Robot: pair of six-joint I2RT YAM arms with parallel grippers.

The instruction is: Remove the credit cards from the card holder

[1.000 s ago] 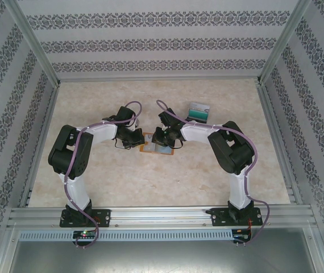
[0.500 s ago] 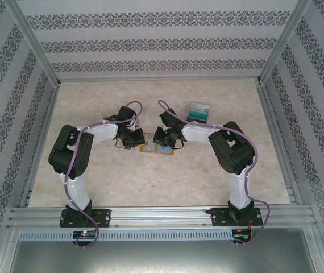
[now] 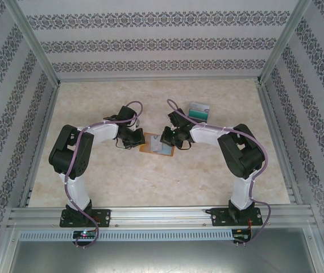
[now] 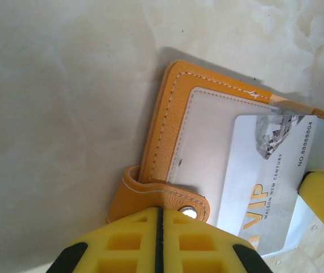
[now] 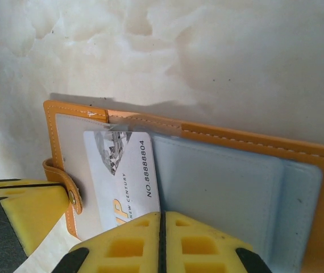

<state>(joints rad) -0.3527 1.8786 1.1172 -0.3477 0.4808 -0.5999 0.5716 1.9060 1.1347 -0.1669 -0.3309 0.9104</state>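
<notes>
- Top view: the card holder (image 3: 146,149) lies open and flat near the middle of the worktop (image 3: 150,187). The left claw (image 3: 136,139) sits at its 9 o'clock edge and the right claw (image 3: 170,139) over its right half. A clear box (image 3: 199,111) with teal and dark contents stands apart at the holder's 1 o'clock.
- Left wrist view: the left claw's fingers are pressed together, tips on the holder's strap tab (image 4: 162,196). They probably pin it down, but I cannot tell if they pinch it. A silver credit card (image 4: 264,170) lettered VIP juts from the pocket toward 5 o'clock.
- Right wrist view: the right claw's fingers are together and appear clamped on that card's near edge. The card looks part-way out and not yet free. Pale blue panels (image 5: 219,187) fill the holder's other half at 3 o'clock. I cannot tell whether they are cards or pockets. Most of the task seems left to do.
</notes>
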